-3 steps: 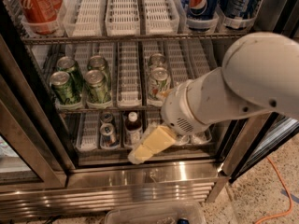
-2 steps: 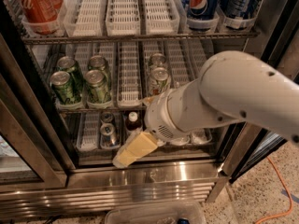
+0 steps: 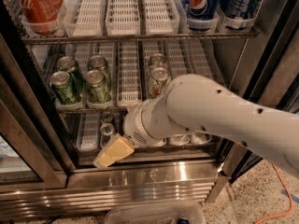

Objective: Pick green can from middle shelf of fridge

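Observation:
Several dark green cans stand in two lanes at the left of the middle shelf (image 3: 129, 83); the front two are the green can (image 3: 65, 87) and another green can (image 3: 97, 85). My gripper (image 3: 111, 154), yellowish at the end of the white arm (image 3: 210, 111), hangs below and right of them, in front of the lower rack near the fridge's steel base (image 3: 140, 188). It touches no can. Two paler whitish-green cans (image 3: 158, 80) stand in a lane further right, partly behind the arm.
Red cans (image 3: 35, 3) and blue Pepsi cans (image 3: 203, 3) stand on the top rack. Small cans or bottles (image 3: 106, 127) sit on the lower rack. Dark door frames flank the opening. A clear plastic bin (image 3: 154, 213) and an orange cable (image 3: 280, 204) lie on the floor.
The arm has swung left and lower across the fridge front. The gripper has moved from the middle to the lower left, closer to the steel base.

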Robot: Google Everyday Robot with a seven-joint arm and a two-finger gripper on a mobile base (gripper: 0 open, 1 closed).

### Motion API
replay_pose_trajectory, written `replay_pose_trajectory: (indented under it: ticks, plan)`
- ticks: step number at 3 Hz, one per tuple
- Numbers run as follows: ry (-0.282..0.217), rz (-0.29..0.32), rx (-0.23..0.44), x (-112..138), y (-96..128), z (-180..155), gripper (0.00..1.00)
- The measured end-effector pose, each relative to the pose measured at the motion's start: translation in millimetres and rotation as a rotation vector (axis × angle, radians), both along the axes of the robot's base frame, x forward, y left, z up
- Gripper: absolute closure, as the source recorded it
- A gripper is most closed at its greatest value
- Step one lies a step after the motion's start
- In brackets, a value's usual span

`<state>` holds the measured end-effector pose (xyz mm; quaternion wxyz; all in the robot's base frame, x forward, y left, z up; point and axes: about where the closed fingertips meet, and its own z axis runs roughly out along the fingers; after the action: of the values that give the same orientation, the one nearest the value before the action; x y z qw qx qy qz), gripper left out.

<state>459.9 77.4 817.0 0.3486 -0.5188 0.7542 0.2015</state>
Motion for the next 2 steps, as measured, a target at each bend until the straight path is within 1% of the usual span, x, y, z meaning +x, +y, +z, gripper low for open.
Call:
replay_pose_trajectory:
  ticks: [1, 2]
  plan:
    - [-0.063, -0.068, -0.034, 11.3, 8.7, -5.7, 0.0]
    - [-0.136, -0.14, -0.067, 20.2, 4.6, 4.0, 0.0]
